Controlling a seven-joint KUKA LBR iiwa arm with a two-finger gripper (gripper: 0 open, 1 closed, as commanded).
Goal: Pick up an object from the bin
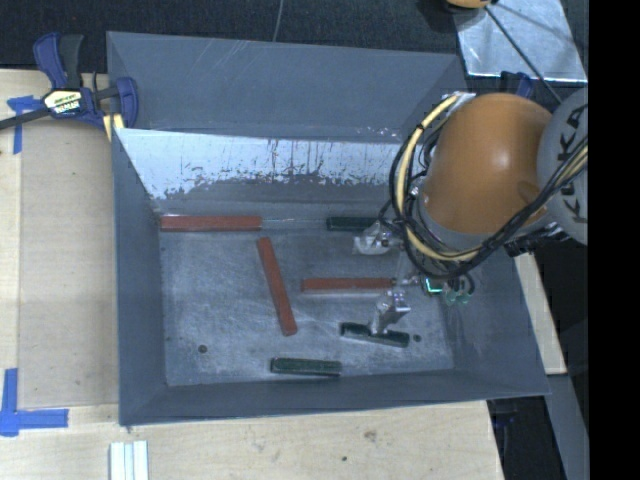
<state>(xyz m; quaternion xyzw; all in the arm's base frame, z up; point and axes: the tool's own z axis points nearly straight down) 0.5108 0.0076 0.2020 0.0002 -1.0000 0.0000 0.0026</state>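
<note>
The arm (485, 173) hides the right end of the rear dark stick (345, 224)

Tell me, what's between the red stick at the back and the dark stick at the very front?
A slanted red stick lies between them, in the camera view.

Scattered red bars (345, 285) and dark bars (375, 335) are cluttering the bin's (140, 268) right side; its front-left corner is lying open.
</note>
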